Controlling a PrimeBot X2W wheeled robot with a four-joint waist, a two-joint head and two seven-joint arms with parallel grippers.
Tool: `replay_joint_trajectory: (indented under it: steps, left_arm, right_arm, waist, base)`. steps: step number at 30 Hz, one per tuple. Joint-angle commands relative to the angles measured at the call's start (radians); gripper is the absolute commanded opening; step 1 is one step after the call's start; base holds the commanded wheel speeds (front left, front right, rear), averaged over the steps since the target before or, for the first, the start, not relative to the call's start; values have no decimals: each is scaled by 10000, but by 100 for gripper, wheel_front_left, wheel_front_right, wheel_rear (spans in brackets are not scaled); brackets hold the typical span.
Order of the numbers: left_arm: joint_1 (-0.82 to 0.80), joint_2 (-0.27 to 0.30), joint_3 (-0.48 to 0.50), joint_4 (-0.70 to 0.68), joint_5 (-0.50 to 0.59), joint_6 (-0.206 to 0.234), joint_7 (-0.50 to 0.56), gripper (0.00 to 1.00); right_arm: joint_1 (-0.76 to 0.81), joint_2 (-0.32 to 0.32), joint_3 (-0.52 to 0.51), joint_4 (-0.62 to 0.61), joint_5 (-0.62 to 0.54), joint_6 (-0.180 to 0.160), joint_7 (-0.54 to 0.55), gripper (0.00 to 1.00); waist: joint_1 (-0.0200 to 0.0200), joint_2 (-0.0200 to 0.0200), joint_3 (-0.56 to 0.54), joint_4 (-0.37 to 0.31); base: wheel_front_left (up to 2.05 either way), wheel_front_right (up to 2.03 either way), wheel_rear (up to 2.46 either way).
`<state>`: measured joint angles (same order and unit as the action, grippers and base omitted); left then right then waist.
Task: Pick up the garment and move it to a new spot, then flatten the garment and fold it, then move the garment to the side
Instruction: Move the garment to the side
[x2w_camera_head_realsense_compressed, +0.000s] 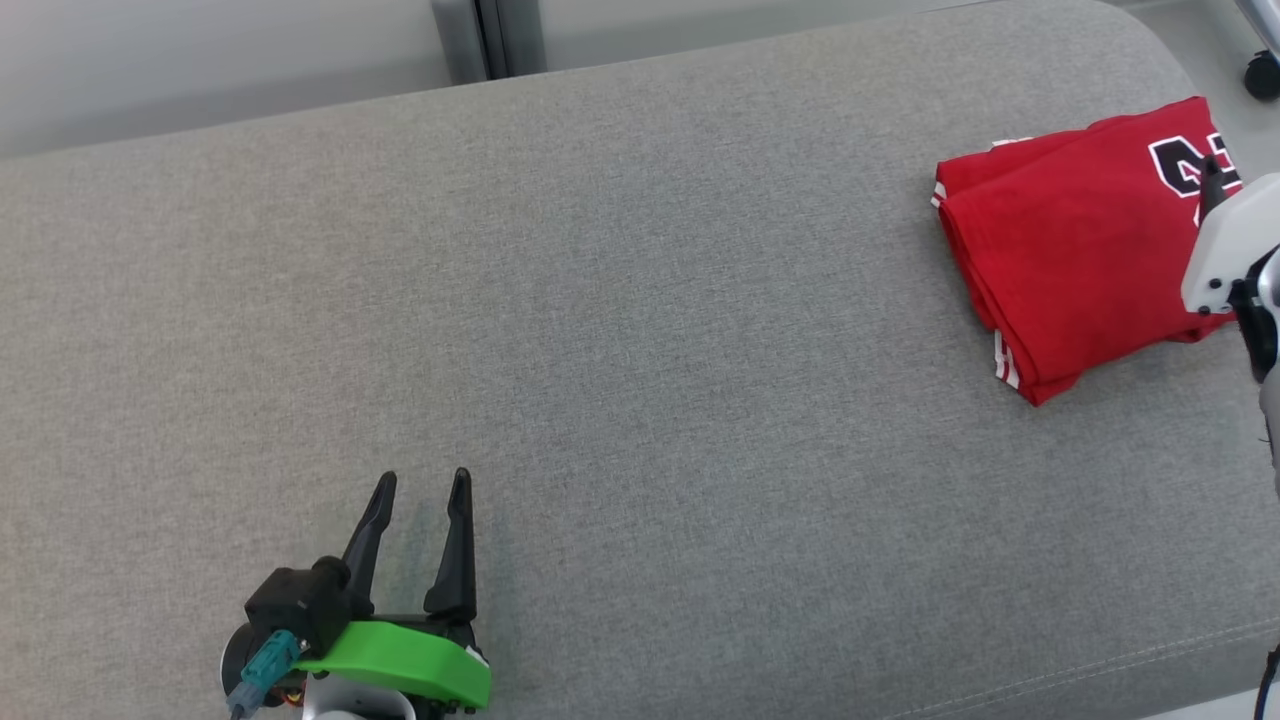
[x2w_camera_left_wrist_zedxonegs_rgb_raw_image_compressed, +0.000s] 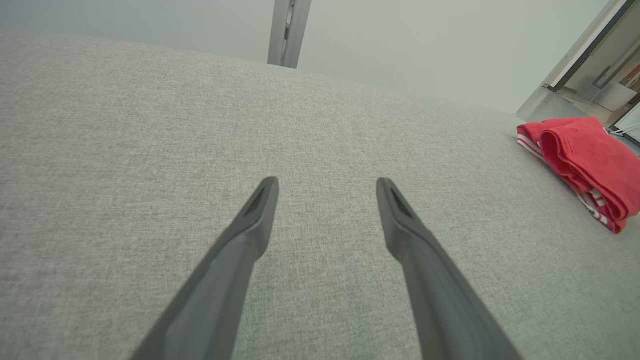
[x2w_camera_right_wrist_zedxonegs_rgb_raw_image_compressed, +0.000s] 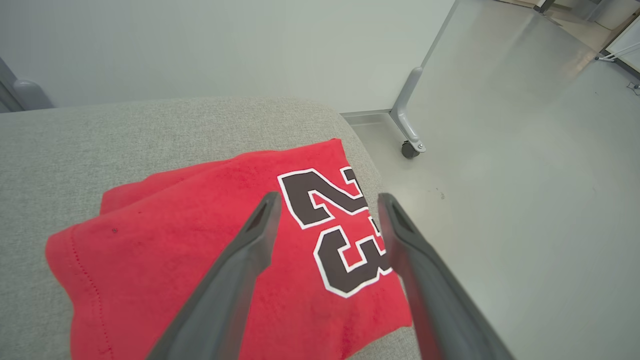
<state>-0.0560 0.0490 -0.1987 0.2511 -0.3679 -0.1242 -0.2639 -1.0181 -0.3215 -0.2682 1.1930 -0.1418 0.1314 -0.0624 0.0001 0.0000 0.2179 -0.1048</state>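
The garment (x2w_camera_head_realsense_compressed: 1070, 240) is red with white trim and a black "23", and lies folded at the far right of the grey cushion. In the right wrist view my right gripper (x2w_camera_right_wrist_zedxonegs_rgb_raw_image_compressed: 327, 200) stands open just over the garment (x2w_camera_right_wrist_zedxonegs_rgb_raw_image_compressed: 175, 260), the number showing between its fingers and nothing held. The head view has that arm's pale wrist housing (x2w_camera_head_realsense_compressed: 1225, 250) over the garment's right edge. My left gripper (x2w_camera_head_realsense_compressed: 424, 480) stands open and empty over bare cushion at the lower left, far from the garment. In the left wrist view the left gripper (x2w_camera_left_wrist_zedxonegs_rgb_raw_image_compressed: 326, 182) points across the cushion, with the garment (x2w_camera_left_wrist_zedxonegs_rgb_raw_image_compressed: 590, 155) at the right.
The grey cushion (x2w_camera_head_realsense_compressed: 640, 300) spreads wide and bare to the left of the garment. Its rounded right edge runs close beside the garment, with shiny floor beyond and a castor wheel (x2w_camera_right_wrist_zedxonegs_rgb_raw_image_compressed: 410, 149) on a metal leg. A pale wall and a post (x2w_camera_head_realsense_compressed: 480, 35) stand behind.
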Motion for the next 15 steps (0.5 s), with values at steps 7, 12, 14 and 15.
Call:
replay_joint_trajectory:
  steps: [7, 12, 14, 15]
  left_arm:
    - [35, 32, 229, -88, 206, -58, 0, 100]
    - [173, 46, 501, -114, 242, -65, 0, 100]
    - [289, 51, 660, -136, 264, -48, -2, 100]
    - [366, 50, 734, -132, 280, -41, 0, 100]
  right_arm:
    - [329, 703, -87, -382, -796, -17, -649, 100]
    - [585, 1165, 293, -434, -1024, -17, -1357, 100]
    - [723, 1357, 453, -496, -1023, -17, -1651, 100]
    - [882, 1500, 544, -527, -1013, -17, -1772, 100]
  waist:
    - [-1, 0, -591, -153]
    - [-1, 0, -1284, -94]
    - [-1, 0, -1621, -43]
    - [-1, 0, -1836, 4]
  base:
    - [0, 0, 0]
    - [0, 0, 0]
    - [0, 0, 0]
    - [0, 0, 0]
